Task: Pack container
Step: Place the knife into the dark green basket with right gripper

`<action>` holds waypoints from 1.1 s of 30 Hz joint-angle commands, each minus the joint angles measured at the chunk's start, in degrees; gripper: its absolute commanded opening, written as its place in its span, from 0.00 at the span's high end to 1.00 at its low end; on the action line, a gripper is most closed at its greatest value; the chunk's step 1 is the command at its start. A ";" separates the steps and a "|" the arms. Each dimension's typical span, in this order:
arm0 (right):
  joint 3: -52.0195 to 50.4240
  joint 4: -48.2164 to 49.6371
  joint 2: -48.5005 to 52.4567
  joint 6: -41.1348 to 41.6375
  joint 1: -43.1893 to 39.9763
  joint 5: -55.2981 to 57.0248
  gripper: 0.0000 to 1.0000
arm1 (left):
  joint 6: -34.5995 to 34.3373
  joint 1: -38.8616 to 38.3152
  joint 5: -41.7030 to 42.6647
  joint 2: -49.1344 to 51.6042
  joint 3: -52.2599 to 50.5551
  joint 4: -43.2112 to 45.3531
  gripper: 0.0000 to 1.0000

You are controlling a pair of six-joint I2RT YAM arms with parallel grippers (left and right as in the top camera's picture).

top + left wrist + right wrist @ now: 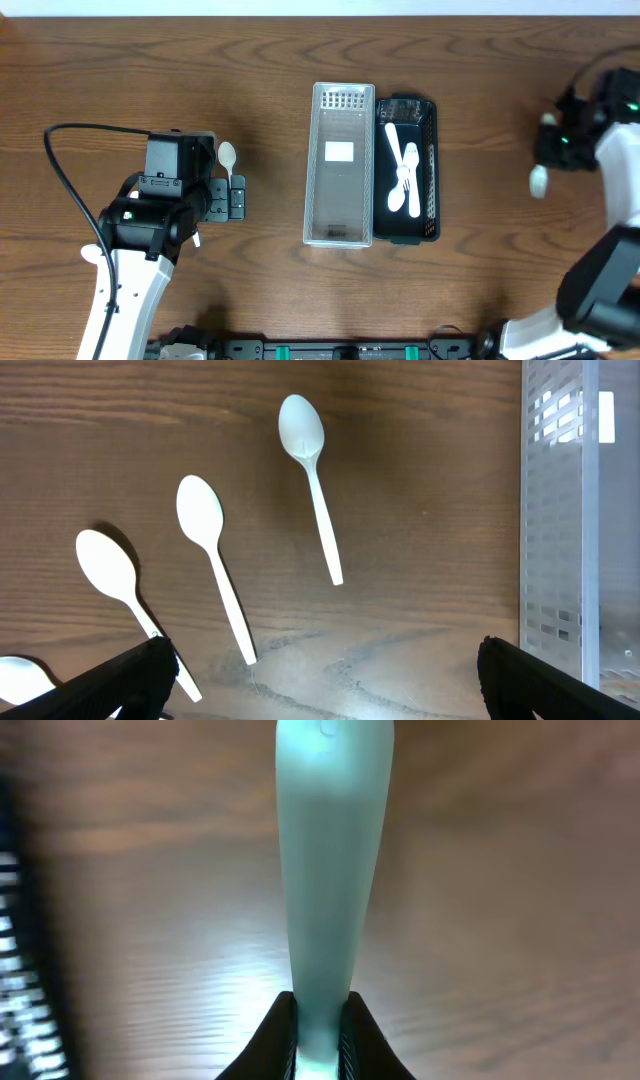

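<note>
Dark wood table (250, 80) fills the overhead view. At centre, a clear plastic box (340, 200) lies touching a black container (428, 170), which holds a few white utensils (402, 170). At lower left, the left gripper (236, 197) hangs with fingers apart over at least three loose spoons (213, 555). At the right edge, the right gripper (318, 1020) is clamped on a pale utensil handle (330, 870). Packing looks partly done.

open wood (275, 120) between left gripper (238, 197) and clear container (320, 200); black basket (433, 170) flush against container; loose spoons (200, 510) below gripper
</note>
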 commanded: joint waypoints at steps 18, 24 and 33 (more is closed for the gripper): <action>0.79 2.10 2.34 22.71 33.33 3.06 0.99 | 0.09 -0.17 -0.63 0.17 1.09 -0.39 0.02; 0.79 2.27 9.09 22.67 34.18 2.34 0.67 | 0.09 -0.17 -0.66 0.17 1.09 -0.76 0.02; 2.84 1.79 5.84 18.82 34.23 2.38 0.38 | 0.09 -0.17 -0.63 0.17 1.09 -0.76 0.02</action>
